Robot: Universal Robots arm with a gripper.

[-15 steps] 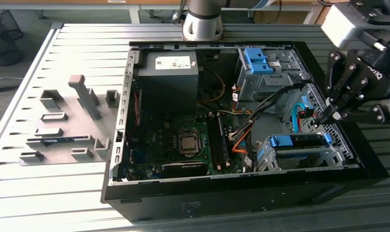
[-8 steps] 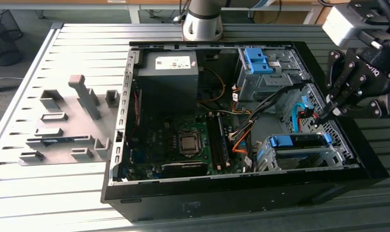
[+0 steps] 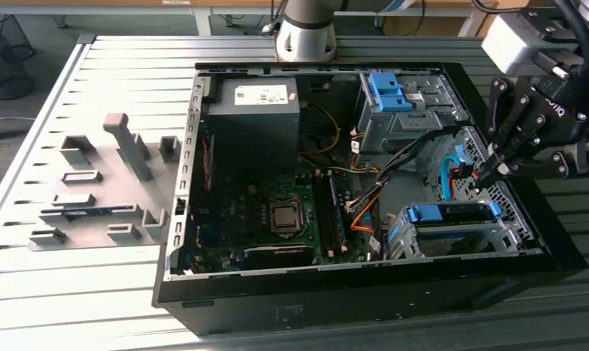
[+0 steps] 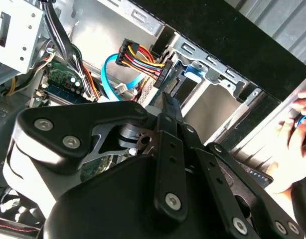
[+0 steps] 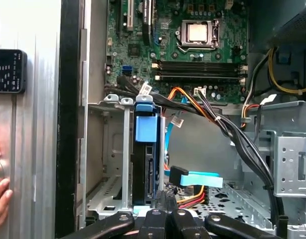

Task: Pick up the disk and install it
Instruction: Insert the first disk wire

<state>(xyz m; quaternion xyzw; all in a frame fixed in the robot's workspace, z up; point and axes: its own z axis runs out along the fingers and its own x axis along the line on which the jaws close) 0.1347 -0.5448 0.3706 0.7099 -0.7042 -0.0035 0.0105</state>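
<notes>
The disk (image 3: 452,214) stands on edge in the metal drive cage (image 3: 402,238) at the front corner of the open computer case, on the exterior view's right, its blue rail on top. In the first wrist view the disk (image 5: 145,164) sits in the cage slot with its blue tab toward the motherboard. My gripper (image 3: 487,174) hangs just above the case beside that cage, over the blue data cable (image 3: 449,175). Its fingers are shut, with nothing between them, in both wrist views (image 5: 166,198) (image 4: 169,102), a short way from the disk's end.
A bundle of cables (image 5: 213,117) crosses between the cage and the motherboard (image 3: 275,212). A second cage with a bright blue latch (image 3: 387,91) sits at the back. A grey fixture (image 3: 99,190) lies outside the case. A person's hand (image 4: 292,134) rests by the case wall.
</notes>
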